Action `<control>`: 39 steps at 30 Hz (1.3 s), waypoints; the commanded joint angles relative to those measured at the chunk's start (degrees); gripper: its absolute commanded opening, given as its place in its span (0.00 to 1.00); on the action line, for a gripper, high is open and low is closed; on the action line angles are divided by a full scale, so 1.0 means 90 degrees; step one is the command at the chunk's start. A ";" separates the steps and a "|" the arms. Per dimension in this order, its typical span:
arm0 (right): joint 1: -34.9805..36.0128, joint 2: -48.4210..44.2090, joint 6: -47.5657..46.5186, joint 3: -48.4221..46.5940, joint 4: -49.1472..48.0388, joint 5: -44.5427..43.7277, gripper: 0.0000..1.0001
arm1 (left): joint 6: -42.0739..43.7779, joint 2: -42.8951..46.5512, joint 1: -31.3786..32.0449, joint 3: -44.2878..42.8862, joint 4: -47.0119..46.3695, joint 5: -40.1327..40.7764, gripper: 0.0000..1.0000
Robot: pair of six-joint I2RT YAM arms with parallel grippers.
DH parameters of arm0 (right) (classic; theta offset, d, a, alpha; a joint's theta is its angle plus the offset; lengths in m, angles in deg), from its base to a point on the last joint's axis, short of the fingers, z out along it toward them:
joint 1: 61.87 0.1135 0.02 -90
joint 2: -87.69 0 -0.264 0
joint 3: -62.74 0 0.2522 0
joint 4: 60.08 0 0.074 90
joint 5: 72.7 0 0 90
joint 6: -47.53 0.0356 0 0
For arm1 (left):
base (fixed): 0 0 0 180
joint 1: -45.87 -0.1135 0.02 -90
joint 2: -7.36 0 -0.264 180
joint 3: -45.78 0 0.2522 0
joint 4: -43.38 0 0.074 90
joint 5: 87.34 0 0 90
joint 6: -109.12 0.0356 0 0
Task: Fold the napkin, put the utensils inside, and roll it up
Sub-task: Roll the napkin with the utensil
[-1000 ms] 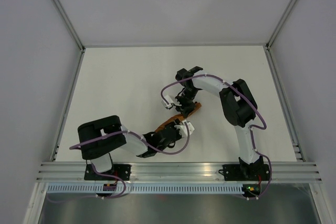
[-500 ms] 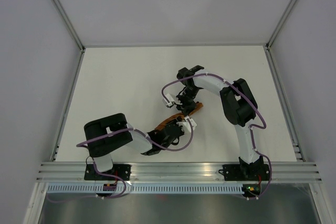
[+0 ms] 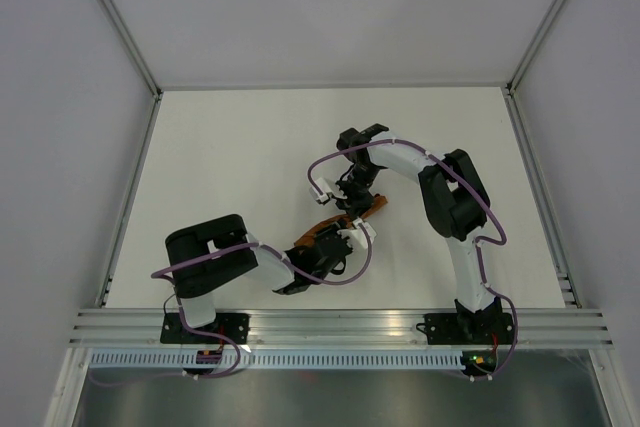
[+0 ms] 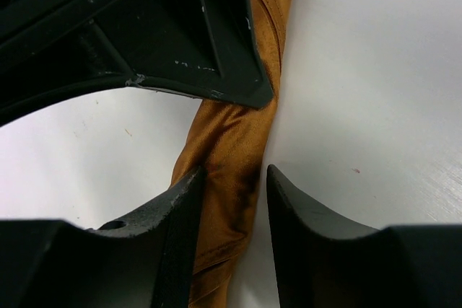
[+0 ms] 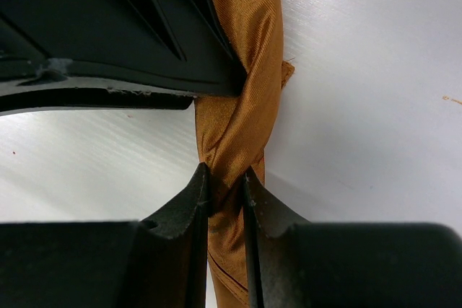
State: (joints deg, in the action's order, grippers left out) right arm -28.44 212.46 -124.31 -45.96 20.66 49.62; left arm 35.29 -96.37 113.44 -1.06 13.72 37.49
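A lab test cell: white table (image 3: pixel 250 167) boxed by grey panels (image 3: pixel 60 147) and aluminium rails (image 3: pixel 340 322).

Rolled napkin (image 3: pixel 374 208) between left end effector (image 3: pixel 331 238) and right end effector (image 3: pixel 355 208)

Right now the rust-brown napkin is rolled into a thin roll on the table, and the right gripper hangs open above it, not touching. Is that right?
Not quite. The napkin is rolled into a thin roll on the table, but the right gripper is not open above it: it is shut on it, its jaws pinching the cloth between them. The right wrist view shows this.
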 commanded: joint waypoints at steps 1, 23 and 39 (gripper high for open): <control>0.0016 0.0697 -0.0184 0.0343 0.0214 -0.0651 0.13 | 0.0274 -0.0048 -0.0174 0.0082 0.0371 0.0603 0.47; 0.0006 0.0678 0.0128 0.0197 0.0127 -0.0583 0.29 | -0.0878 -0.0409 -0.0467 -0.0221 0.1387 -0.0383 0.08; -0.1096 0.0229 0.1406 -0.1257 0.0137 0.0286 0.98 | -0.2165 -0.0555 -0.0477 -0.0786 0.2479 -0.0589 0.02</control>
State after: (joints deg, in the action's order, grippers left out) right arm -35.96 215.17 -116.01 -53.24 21.19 48.74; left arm 23.88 -97.44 109.55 -7.86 23.73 36.24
